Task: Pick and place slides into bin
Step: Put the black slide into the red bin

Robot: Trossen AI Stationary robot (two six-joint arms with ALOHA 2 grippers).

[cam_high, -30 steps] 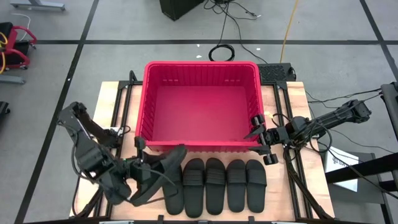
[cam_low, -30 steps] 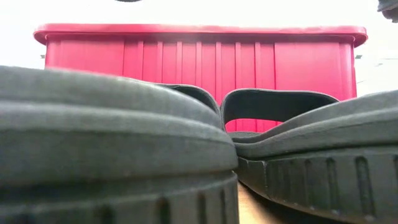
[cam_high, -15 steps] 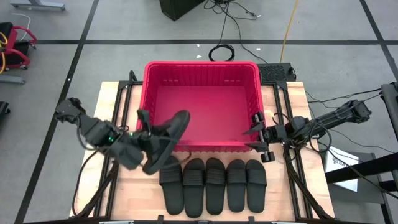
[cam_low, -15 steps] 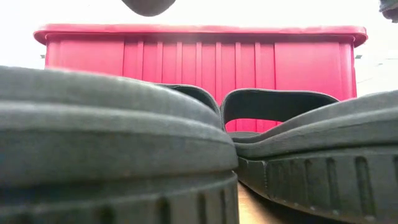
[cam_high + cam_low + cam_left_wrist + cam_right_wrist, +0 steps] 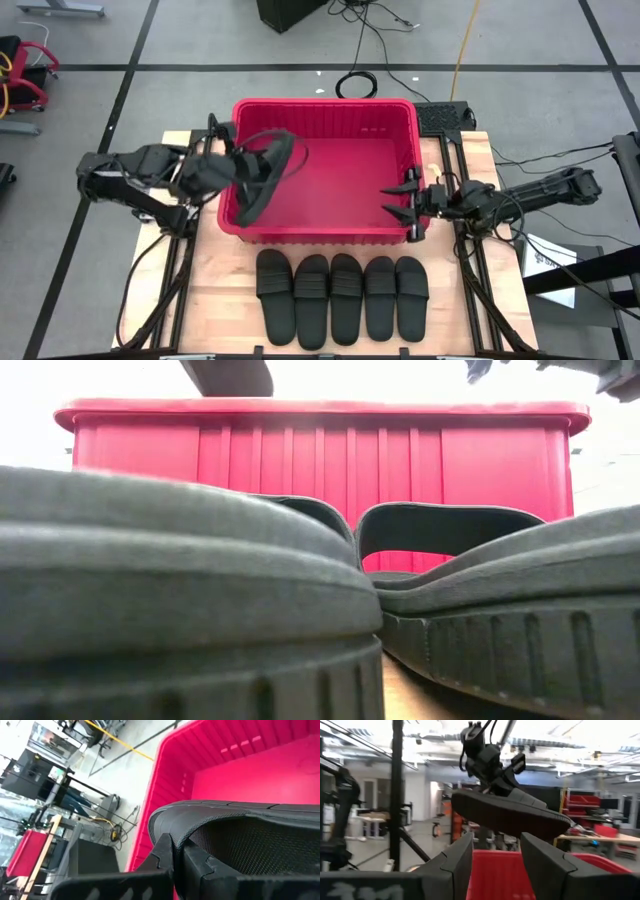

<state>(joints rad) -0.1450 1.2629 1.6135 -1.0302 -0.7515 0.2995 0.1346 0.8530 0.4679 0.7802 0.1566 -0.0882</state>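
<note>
A black slide (image 5: 258, 185) hangs over the left part of the red bin (image 5: 340, 125), with my left gripper (image 5: 228, 165) shut on it. The right wrist view shows this slide (image 5: 510, 817) sole-down above the bin's rim. Several more slides (image 5: 340, 298) lie side by side, soles down, on the wooden table in front of the bin. My right gripper (image 5: 405, 205) stands open over the bin's right rim, nothing between its fingers (image 5: 462, 855). My left gripper pinches the edge of the slide's strap (image 5: 172, 837) between its two fingers (image 5: 195, 862). They come from the table's left, slanting a little downward. The slide is lifted clear and tilted, one end (image 5: 245, 215) over the bin's near left corner.
The bin (image 5: 320, 450) fills the table's far half, with bare floor inside it. The row of slides (image 5: 180, 590) takes the near middle. Bare wood (image 5: 215, 290) lies at the near left. Cables and floor gear lie beyond the table.
My left gripper has swung up from the table's near left toward the far edge, carrying the slide over the bin's left rim; the slide has turned about on the way. My right gripper has shifted slightly inward over the bin, still open.
</note>
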